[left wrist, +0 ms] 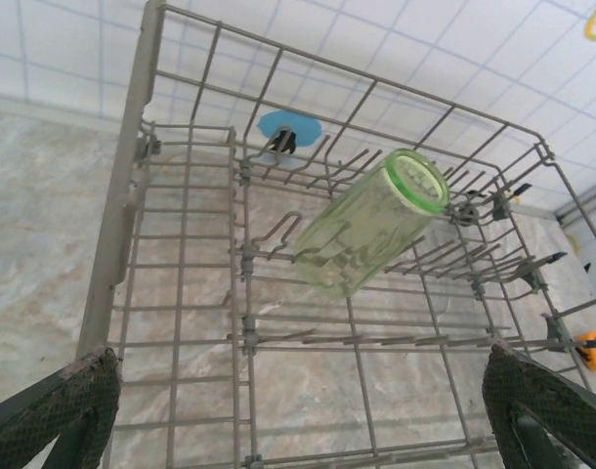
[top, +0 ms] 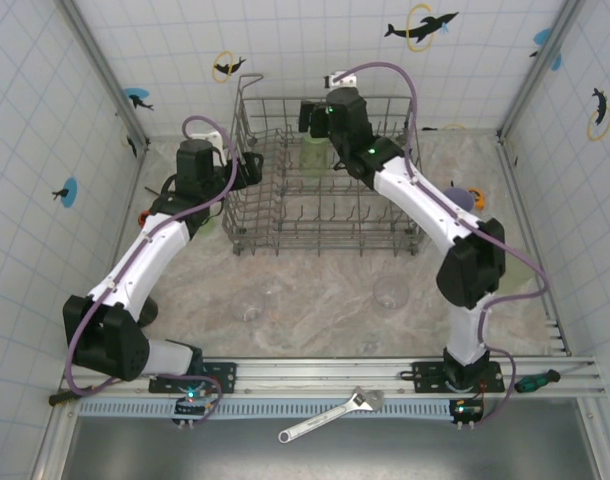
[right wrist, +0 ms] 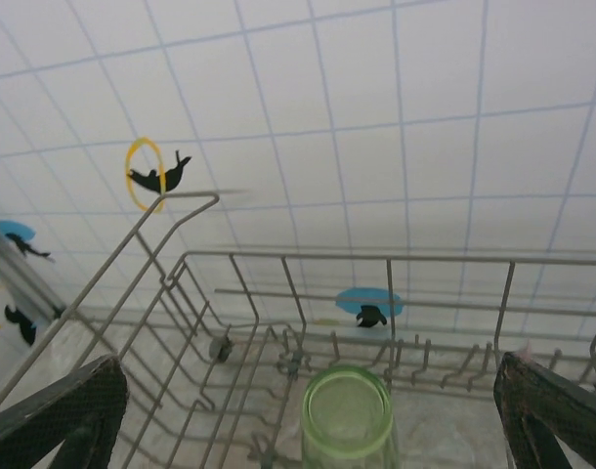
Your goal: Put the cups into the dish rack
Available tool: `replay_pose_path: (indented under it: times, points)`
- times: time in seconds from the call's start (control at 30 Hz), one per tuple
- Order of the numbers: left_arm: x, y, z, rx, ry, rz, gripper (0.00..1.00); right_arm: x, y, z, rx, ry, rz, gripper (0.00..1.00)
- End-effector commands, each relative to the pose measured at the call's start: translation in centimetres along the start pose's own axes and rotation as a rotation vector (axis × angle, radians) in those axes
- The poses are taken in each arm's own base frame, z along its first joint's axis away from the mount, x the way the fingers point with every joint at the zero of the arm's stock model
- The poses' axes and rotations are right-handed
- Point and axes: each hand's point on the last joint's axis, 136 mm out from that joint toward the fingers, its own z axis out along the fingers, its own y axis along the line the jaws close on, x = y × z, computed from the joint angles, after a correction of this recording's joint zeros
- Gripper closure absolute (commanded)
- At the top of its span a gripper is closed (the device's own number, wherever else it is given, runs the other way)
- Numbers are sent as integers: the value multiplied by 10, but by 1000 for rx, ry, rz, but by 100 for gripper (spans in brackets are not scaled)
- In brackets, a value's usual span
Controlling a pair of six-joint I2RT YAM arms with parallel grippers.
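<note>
You have one light green cup (left wrist: pixel 371 227) inside the dish rack (left wrist: pixel 132 195). It stands upside down among the upright tines (left wrist: pixel 278 227), with its open rim pointing down. From the top view, this cup (top: pixel 313 155) is in the far part of the dish rack (top: pixel 255 225), near the middle of its width.

Your right end effector (top: pixel 325 118) hangs over the far edge of the rack. In its own camera the cup (right wrist: pixel 347 418) is low between the two fingers (right wrist: pixel 59 415). They stand wide apart, much wider than the cup, and they do not touch it.

Your left end effector (top: pixel 250 168) is just beside the left wall of the rack, outside it. Its fingers (left wrist: pixel 63 410) are also spread wide and hold nothing.

On the worktop (top: pixel 315 330), in front of the rack, two clear cups stand apart, one on the left (top: pixel 247 305) and one on the right (top: pixel 390 292). A lavender cup (top: pixel 455 193) is to the right of the rack, partly hidden behind the right arm.

At the near edge lie a wrench (top: pixel 330 413) and a screwdriver (top: pixel 535 380).
</note>
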Motion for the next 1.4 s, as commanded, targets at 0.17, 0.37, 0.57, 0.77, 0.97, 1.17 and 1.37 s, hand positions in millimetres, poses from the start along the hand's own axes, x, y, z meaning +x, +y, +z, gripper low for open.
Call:
replay_pose_path:
  times: [0.17, 0.37, 0.57, 0.77, 0.97, 1.17, 1.37]
  points:
    - [-36, 3, -38, -99, -75, -82, 3, 42, -26, -69, -35, 118, -18, 0]
    - [-44, 19, -51, -240, -47, -104, 2, 72, -54, -110, -67, 160, 15, 0]
    - [-44, 46, -61, -436, -15, -143, 2, 89, -80, -134, -83, 185, 55, 0]
    - [-42, 66, -68, -555, -16, -153, 2, 100, -95, -142, -112, 239, 73, 0]
    - [-36, 93, -78, -637, -26, -199, 2, 118, -110, -146, -94, 287, 60, 0]
    - [-8, 120, -71, -652, 18, -261, 2, 131, -114, -149, -108, 302, 83, 0]
    - [16, 144, -67, -685, 83, -296, 2, 133, -113, -154, -120, 313, 101, 0]
